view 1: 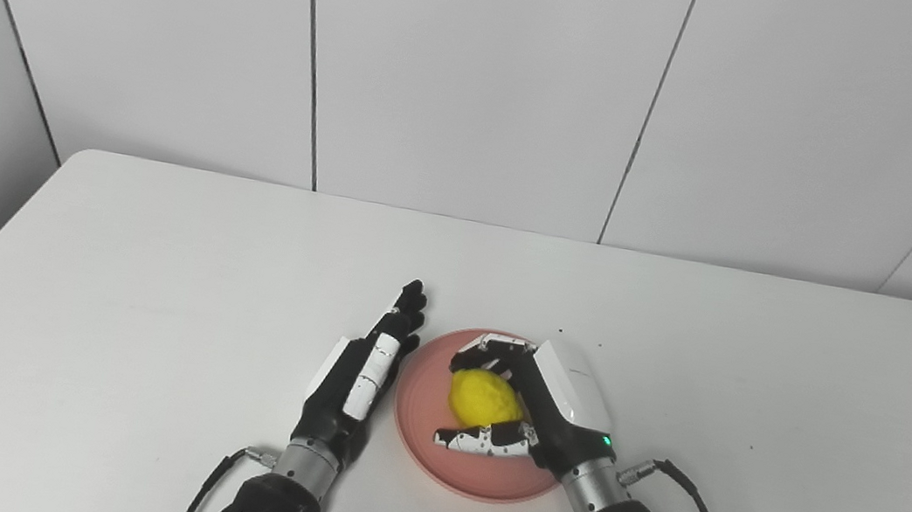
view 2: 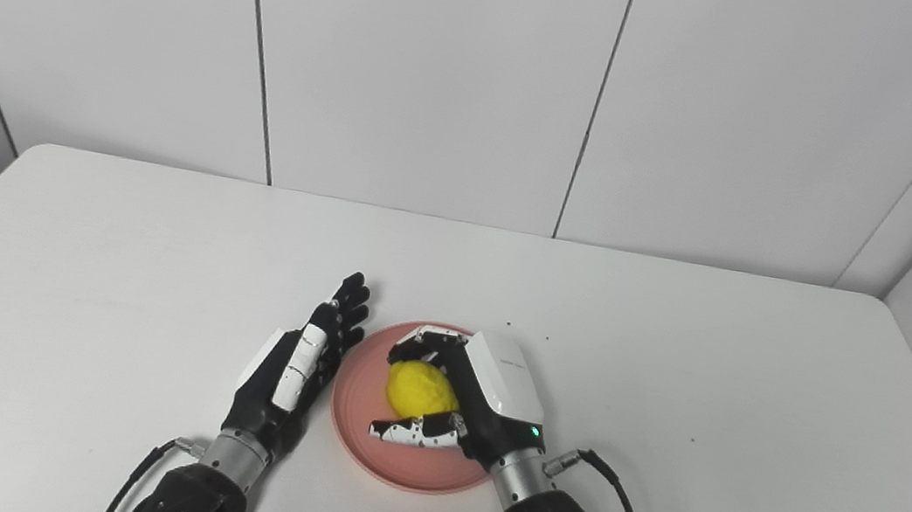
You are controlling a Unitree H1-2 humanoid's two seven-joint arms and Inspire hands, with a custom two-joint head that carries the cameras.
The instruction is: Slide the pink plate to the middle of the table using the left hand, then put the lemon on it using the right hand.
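The pink plate (view 1: 422,415) lies on the white table near the front middle. The yellow lemon (view 1: 483,399) is over the plate, inside my right hand (view 1: 529,407), whose fingers and thumb curl around it. I cannot tell whether the lemon rests on the plate. My left hand (view 1: 366,372) is open with fingers straight, edge-on, right beside the plate's left rim. The same scene shows in the right eye view: plate (view 2: 355,419), lemon (view 2: 419,389), right hand (view 2: 472,403), left hand (view 2: 296,367).
The white table (view 1: 155,269) stretches wide on all sides, with grey wall panels behind it. A black cable (view 1: 697,499) trails from the right wrist, another (view 1: 210,484) from the left wrist.
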